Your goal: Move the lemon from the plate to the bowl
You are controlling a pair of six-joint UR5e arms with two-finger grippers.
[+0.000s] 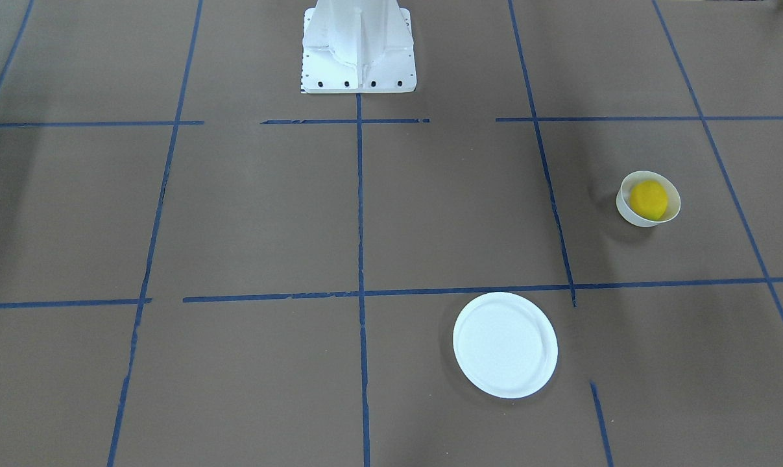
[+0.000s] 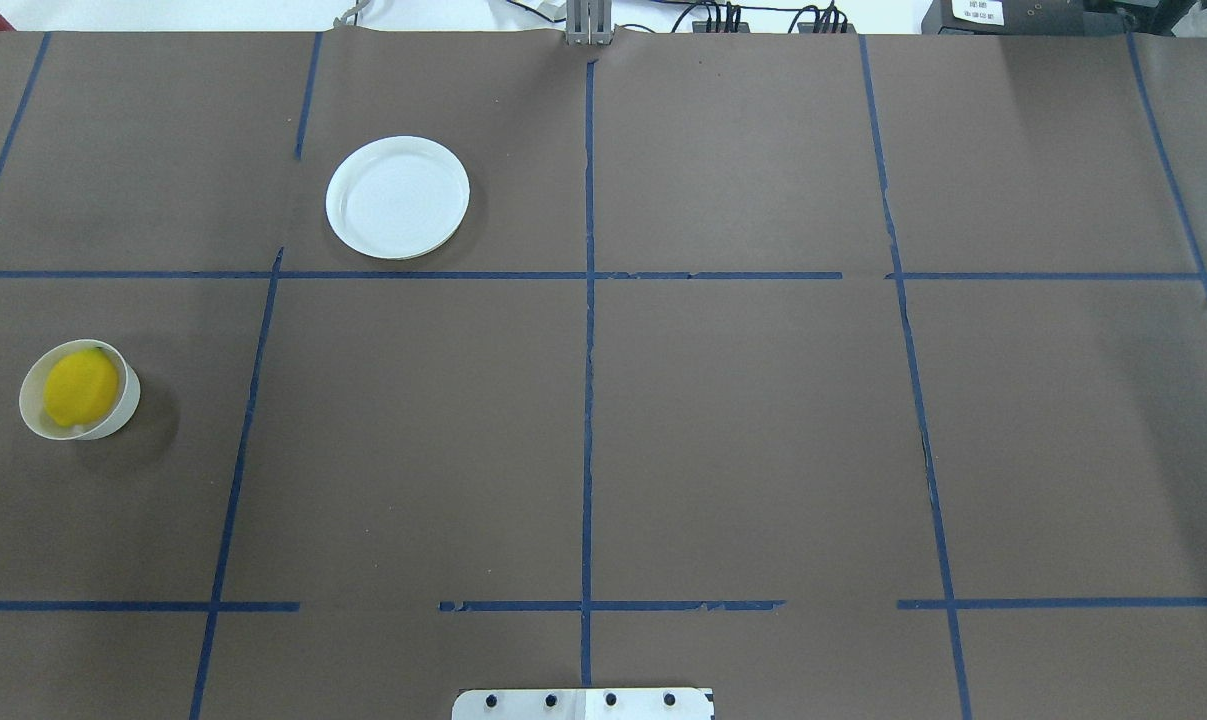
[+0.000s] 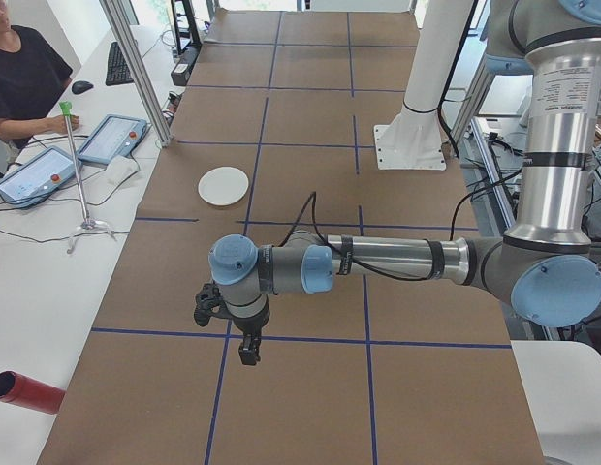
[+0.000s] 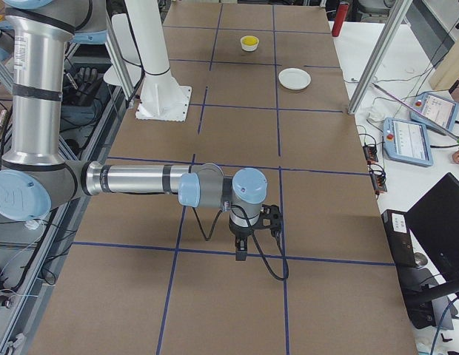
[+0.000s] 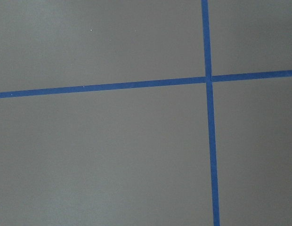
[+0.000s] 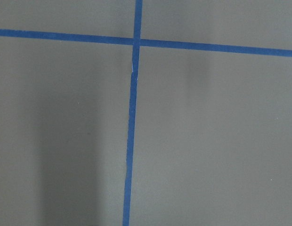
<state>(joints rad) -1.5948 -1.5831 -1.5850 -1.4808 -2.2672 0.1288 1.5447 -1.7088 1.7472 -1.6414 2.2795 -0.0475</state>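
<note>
Front view: I see the lemon (image 1: 648, 198) lying inside the bowl (image 1: 630, 216), well apart from the plate (image 1: 505, 344) on the worktop (image 1: 268, 214). Overhead, the bowl sits far to the robot's left. From the left end, the left pincer (image 3: 247, 355) points down above the worktop; I cannot tell its opening. From the right end, the same goes for the right pincer (image 4: 240, 256). Both wrist cameras show blue tape (image 5: 209, 141) crossing.
</note>
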